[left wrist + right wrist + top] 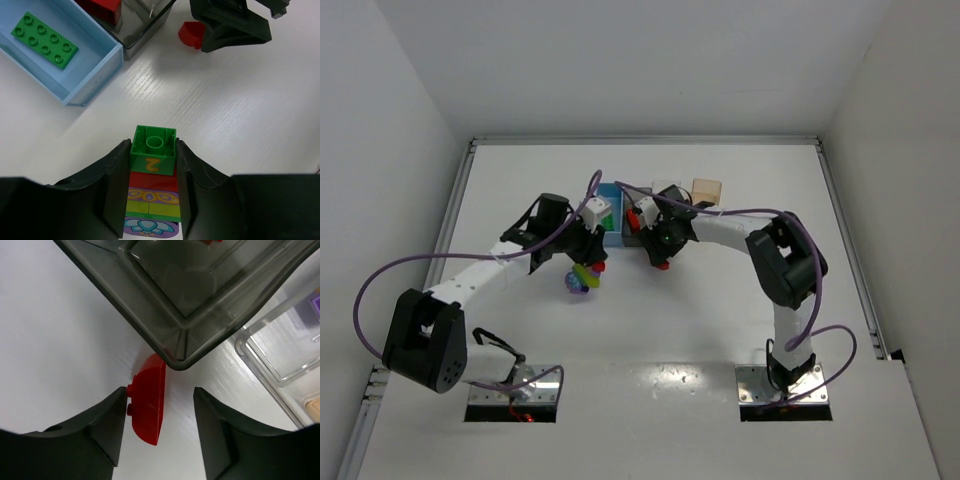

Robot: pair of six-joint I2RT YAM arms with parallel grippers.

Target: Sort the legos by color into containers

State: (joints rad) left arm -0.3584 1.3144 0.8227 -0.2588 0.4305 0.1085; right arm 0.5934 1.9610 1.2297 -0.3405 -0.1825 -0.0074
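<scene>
bright, even overhead light leaves a faint speckled sheen on the glossy white table (670, 340) near the arm bases. shadows are soft and short, as beside the opaque pale blue plastic bin (95, 70). the smoky dark grey plastic bin (140, 315) shows pale reflections.

White table (650, 320), plain pale walls (620, 60), metal edge rails (645, 140)

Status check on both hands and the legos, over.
Left hand shut on multicoloured stack, green brick at its end. Right hand open, straddling red piece on the table. In the way: grey bin, its corner crowding that piece.
</scene>
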